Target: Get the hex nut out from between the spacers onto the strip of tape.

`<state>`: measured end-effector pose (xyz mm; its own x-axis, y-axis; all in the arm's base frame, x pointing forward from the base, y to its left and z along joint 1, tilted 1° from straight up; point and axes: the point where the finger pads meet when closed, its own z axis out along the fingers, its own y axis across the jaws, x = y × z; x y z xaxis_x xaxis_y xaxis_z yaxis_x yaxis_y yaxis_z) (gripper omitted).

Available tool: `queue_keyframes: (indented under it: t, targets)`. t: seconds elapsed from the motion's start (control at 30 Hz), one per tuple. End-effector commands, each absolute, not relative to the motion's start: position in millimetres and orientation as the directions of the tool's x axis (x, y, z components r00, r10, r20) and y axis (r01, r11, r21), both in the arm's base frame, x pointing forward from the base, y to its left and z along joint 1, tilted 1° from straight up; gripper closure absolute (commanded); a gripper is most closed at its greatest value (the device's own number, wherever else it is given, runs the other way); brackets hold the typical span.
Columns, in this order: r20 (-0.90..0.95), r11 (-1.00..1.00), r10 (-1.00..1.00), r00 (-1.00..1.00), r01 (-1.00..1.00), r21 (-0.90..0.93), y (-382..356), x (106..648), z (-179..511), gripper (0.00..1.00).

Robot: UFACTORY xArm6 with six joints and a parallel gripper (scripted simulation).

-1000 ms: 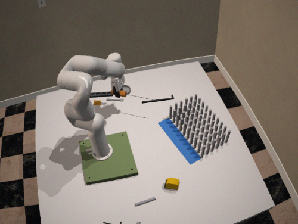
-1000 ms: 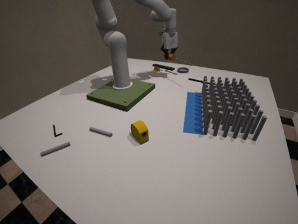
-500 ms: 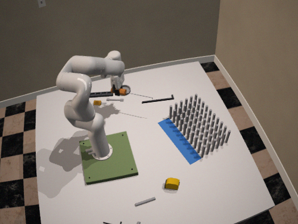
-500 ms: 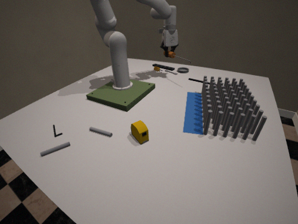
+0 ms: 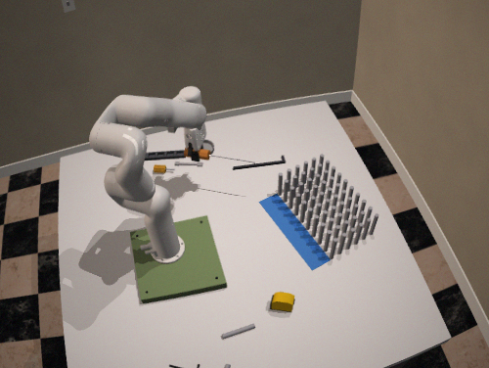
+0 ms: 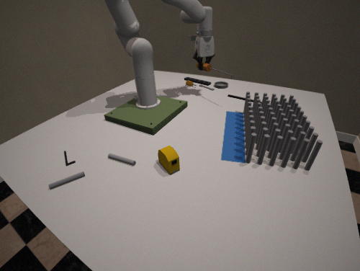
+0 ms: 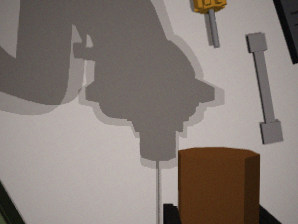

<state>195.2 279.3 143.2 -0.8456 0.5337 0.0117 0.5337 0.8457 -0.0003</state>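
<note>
My gripper (image 5: 198, 154) is shut on the orange-brown handle of the hook pick (image 5: 203, 155) and holds it well above the table at the back. The pick's thin shaft (image 5: 235, 159) points toward the spacers. In the exterior view the gripper (image 6: 204, 65) holds the handle (image 6: 207, 66) high over the far edge. The wrist view shows the brown handle (image 7: 218, 185) close up and the arm's shadow on the table. A dense grid of upright grey spacers (image 5: 325, 203) stands at the right, with the blue strip of tape (image 5: 293, 231) along its near side. The hex nut is hidden among the spacers.
At the back lie a small orange-handled screwdriver (image 5: 160, 168), a grey bar (image 5: 189, 163), a long black tool (image 5: 259, 163), a black rail (image 5: 163, 155) and a grey ring (image 6: 220, 84). A yellow tape measure (image 5: 283, 300) and grey rods (image 5: 238, 331) lie in front. The green base plate (image 5: 178, 259) holds the arm.
</note>
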Motion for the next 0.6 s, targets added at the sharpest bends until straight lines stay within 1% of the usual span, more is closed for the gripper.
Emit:
queue_keyframes:
  t: [0.0, 0.03, 0.1, 0.27, 0.57]
  targets:
    - [0.014, 0.894, 0.449, -0.894, 0.449, 0.007, 239, 204, 145, 1.0]
    - [0.014, 0.906, 0.423, -0.906, 0.423, 0.007, 227, 206, 145, 1.0]
    - [0.014, 0.906, 0.423, -0.906, 0.423, 0.007, 227, 206, 145, 1.0]
    - [0.013, 0.961, 0.275, -0.961, 0.275, 0.008, 160, 218, 144, 1.0]
    - [0.011, 1.0, -0.001, -1.0, -0.001, 0.009, 69, 233, 140, 1.0]
